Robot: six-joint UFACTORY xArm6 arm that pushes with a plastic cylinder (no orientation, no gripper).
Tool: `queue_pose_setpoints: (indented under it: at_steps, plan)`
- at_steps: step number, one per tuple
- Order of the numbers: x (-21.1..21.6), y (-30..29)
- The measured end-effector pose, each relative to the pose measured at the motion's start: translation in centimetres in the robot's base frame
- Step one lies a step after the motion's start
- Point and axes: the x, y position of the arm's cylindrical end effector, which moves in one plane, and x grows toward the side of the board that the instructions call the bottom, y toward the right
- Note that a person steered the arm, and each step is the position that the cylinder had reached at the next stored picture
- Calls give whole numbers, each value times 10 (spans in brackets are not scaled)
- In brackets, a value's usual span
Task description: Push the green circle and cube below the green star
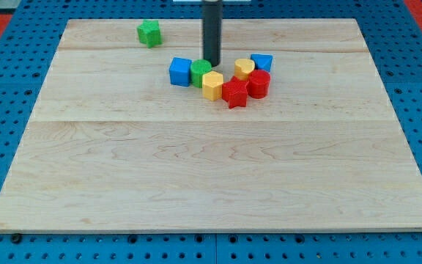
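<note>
Dark and straight, my rod comes down from the far edge of the scene, and my tip (211,63) meets the table (196,183) just behind the green circle (201,72), touching or nearly touching its far side. This tool has no jaws to open or close; it is a bare rod and grips nothing.

Green circle sits in a tight cluster toward the far middle of the table. On its left, pressed against it, is the blue cube (180,71). On its near right, touching it, is a yellow block (212,85) with a faceted, roughly six-sided top. Further right lies a red star (234,94), against that yellow block, and beside the star on the right stands a red cylinder (258,83). Behind those two is a second yellow block (244,69), rounded, and just right of it a blue block (262,62) whose shape I cannot make out.

Well apart from the cluster, far and to the left, the green star (149,33) sits alone near the far edge of the pale wooden table.
</note>
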Motion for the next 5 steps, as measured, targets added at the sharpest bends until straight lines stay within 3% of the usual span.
queue_pose_setpoints:
  at_steps: [2, 3, 4, 5]
  plan:
    - [34, 27]
    - [58, 13]
    - [57, -29]
    - [26, -44]
